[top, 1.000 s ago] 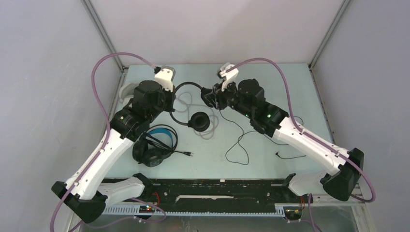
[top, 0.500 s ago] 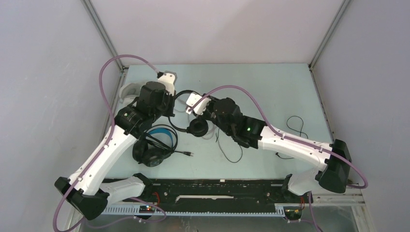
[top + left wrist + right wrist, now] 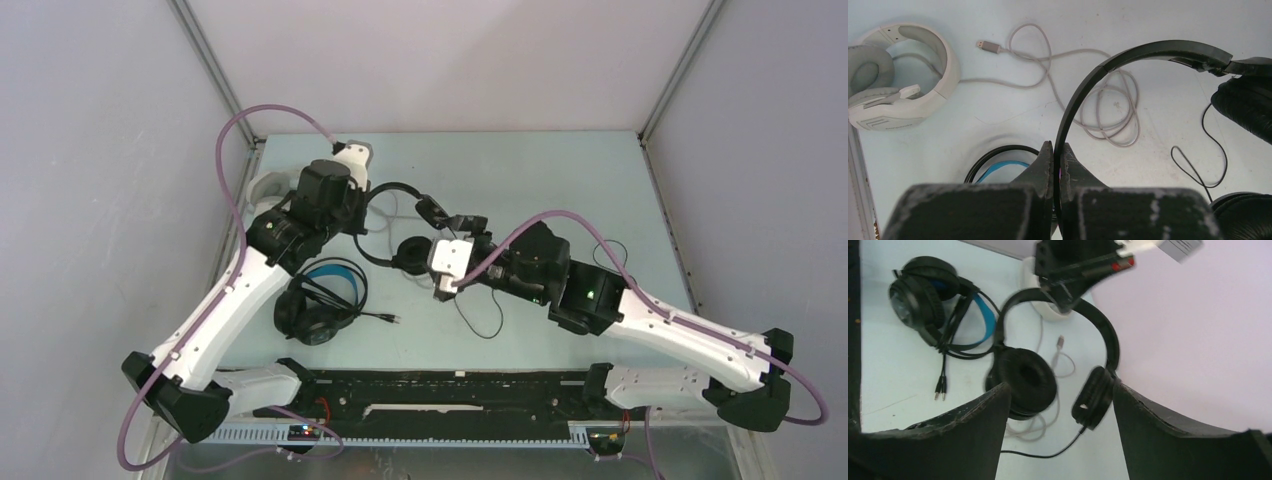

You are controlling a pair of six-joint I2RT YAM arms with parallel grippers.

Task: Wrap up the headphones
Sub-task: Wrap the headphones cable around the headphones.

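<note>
1. Little writing shows. The left wrist view has faint raised lettering on the side arm of the white headphones (image 3: 923, 100), too small to read. The right wrist view has a red mark on the left arm's finger block, too blurred to read.
2. The left gripper (image 3: 1056, 147) has its fingers pressed together on the thin headband of the small black on-ear headphones (image 3: 1148, 50).
3. The right gripper (image 3: 1061, 385) has its fingers spread wide. It holds nothing, and both ear cups of the on-ear pair show in the gap.
4. The on-ear pair is at the middle of the table (image 3: 560, 170), between the two grippers. Its thin black cord (image 3: 1038, 456) trails toward the near edge.
5. The white pair lies by the far left edge. Its grey cable (image 3: 1135, 100) lies in loose loops and ends in a USB plug (image 3: 989, 46).
6. The black over-ear headphones with the blue headband (image 3: 305, 315) lie near the left arm, closer to the near edge.
7. Only the left wrist view shows the clamp on the headband close up.
8. Only the right wrist view shows the headband arching up into the left gripper with the cups lower. Whether the cups touch the table is unclear.
9. Only the top view shows a green light (image 3: 590, 295) on the right arm.
</note>
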